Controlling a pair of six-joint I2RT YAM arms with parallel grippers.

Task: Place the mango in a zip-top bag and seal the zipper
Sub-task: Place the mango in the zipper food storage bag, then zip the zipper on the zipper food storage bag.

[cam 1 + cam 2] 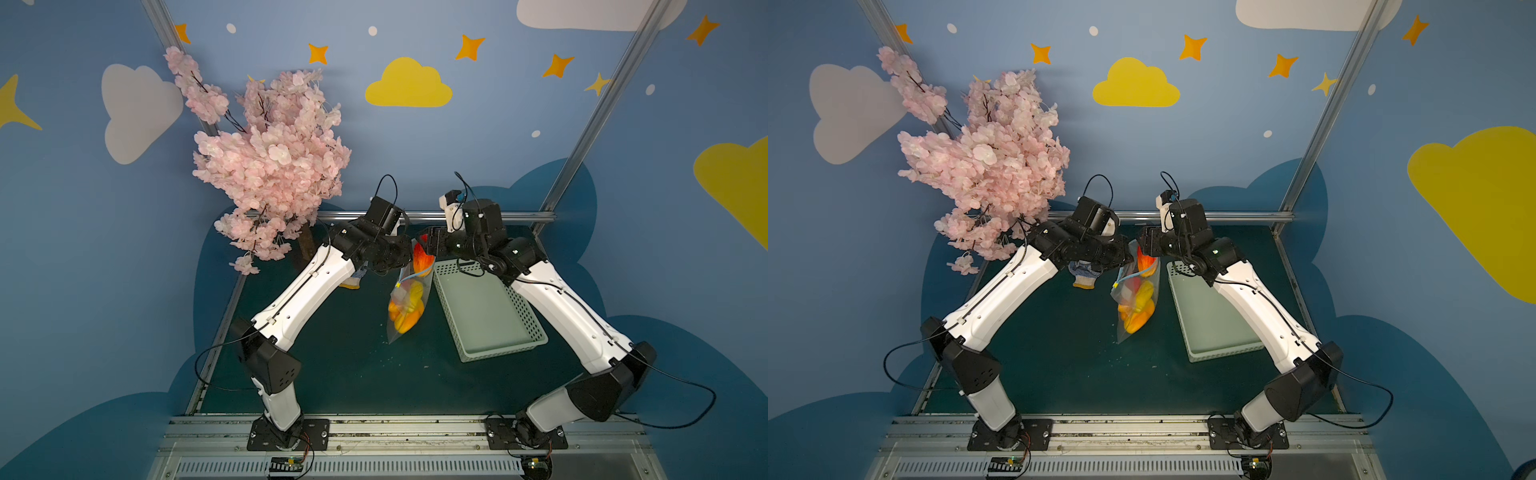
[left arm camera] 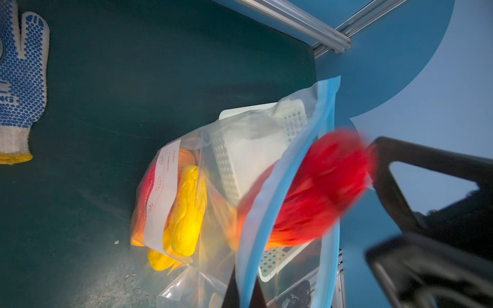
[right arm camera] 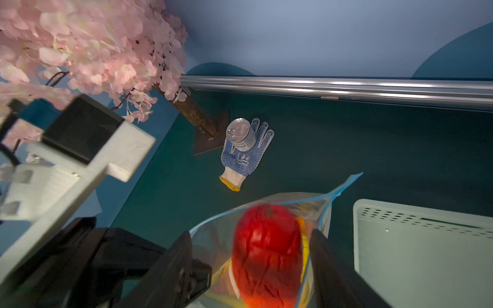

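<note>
**Mango at the bag mouth, right jaws spread**

The right jaws are seen spread, with a gap left on each side of the mango (image 3: 266, 256). The mango is blurred and is judged to be loose between them. Its long axis runs straight out from the jaws, and its far end is already past the zipper (image 2: 266, 192) and inside the bag (image 1: 395, 332). The left jaws are closed on the mouth edge of the bag, so the mouth is held up and agape directly ahead of the right jaws; the pinch itself is only partly shown. Yellow fruit (image 2: 186, 208) is seen deeper in the bag, beyond the mango. A basket (image 3: 426, 240) is set on the surface (image 1: 332, 374) just to the outer side of the right jaws. A glove (image 3: 245, 160) and a can (image 3: 241, 133) lie well beyond the bag. Once the mango is in, the zipper's free end is judged nearer the right jaws.
</note>
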